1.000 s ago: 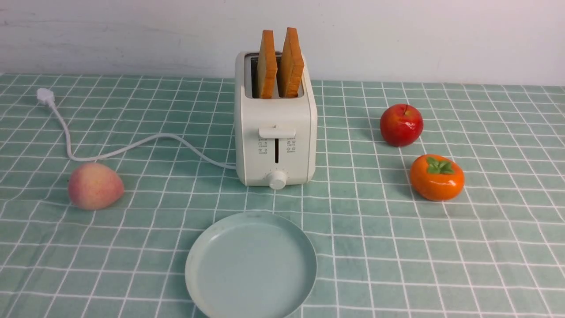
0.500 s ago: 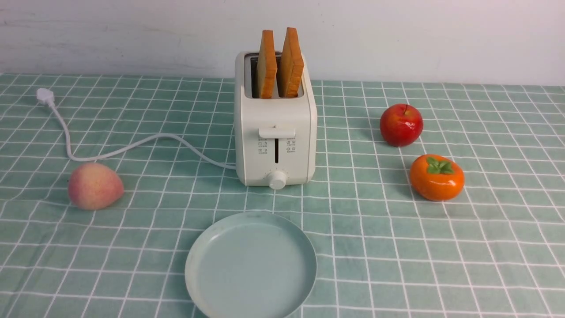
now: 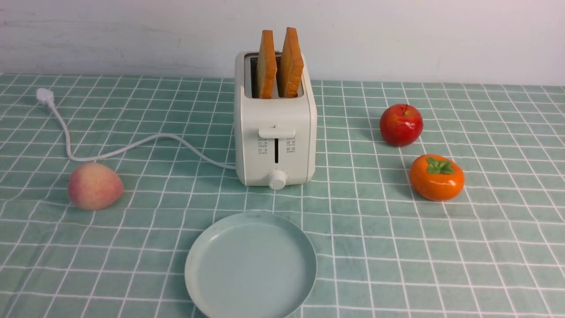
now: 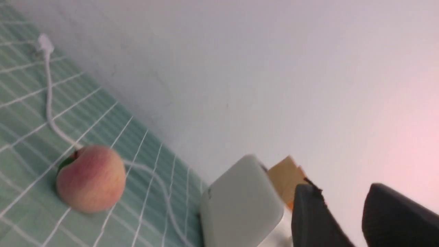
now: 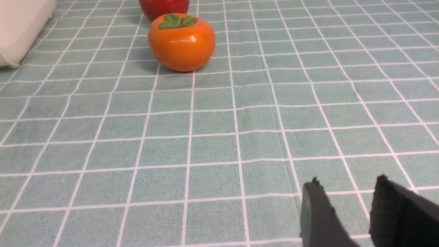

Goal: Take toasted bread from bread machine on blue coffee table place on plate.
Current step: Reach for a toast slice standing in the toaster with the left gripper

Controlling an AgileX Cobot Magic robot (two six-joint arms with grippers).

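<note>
The cream-white bread machine (image 3: 276, 132) stands mid-table on the blue coffee table (image 3: 375, 247). Two toasted bread slices stand upright in its slots, the left slice (image 3: 267, 64) and the right slice (image 3: 292, 62). The pale blue-green plate (image 3: 250, 266) lies empty in front of it. Neither arm shows in the front view. My left gripper (image 4: 341, 188) is open and empty, with the bread machine (image 4: 240, 206) and a toast corner (image 4: 284, 180) beyond it. My right gripper (image 5: 346, 181) is open and empty above bare cloth (image 5: 212, 144).
A peach (image 3: 95, 185) lies left of the bread machine, by its white cord (image 3: 132, 148). A red apple (image 3: 401, 125) and an orange persimmon (image 3: 437, 176) lie to the right. The persimmon (image 5: 181, 41) shows ahead in the right wrist view. A white wall (image 3: 397, 35) backs the table.
</note>
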